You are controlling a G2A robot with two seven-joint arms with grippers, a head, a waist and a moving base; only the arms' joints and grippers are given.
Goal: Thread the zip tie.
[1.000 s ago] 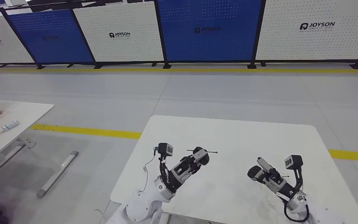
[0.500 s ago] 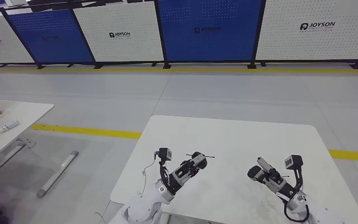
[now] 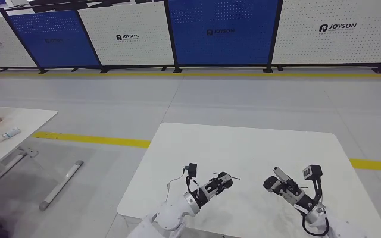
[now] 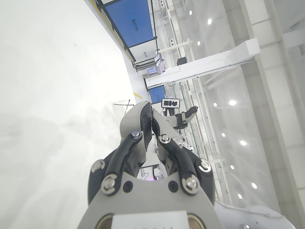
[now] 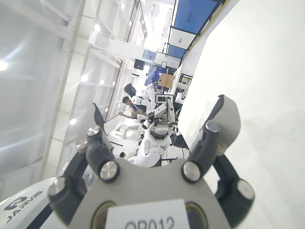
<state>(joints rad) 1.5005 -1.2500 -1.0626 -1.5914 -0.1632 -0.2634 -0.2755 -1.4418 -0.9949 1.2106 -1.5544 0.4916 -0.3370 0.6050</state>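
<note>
Zip tie (image 3: 232,177) (image 4: 122,105): a thin black strip, clamped partway along in the left gripper (image 3: 224,178) (image 4: 149,113). One free end projects past the fingertips toward the right side of the white table (image 3: 250,140).

Left gripper: jaws closed together on the strip. It is positioned over the near half of the table, slightly left of the middle.

Right gripper (image 3: 272,178) (image 5: 159,106): jaws spread wide and holding nothing. It is positioned over the near half of the table, toward the right edge. It is well apart from the left gripper and points toward it.
</note>
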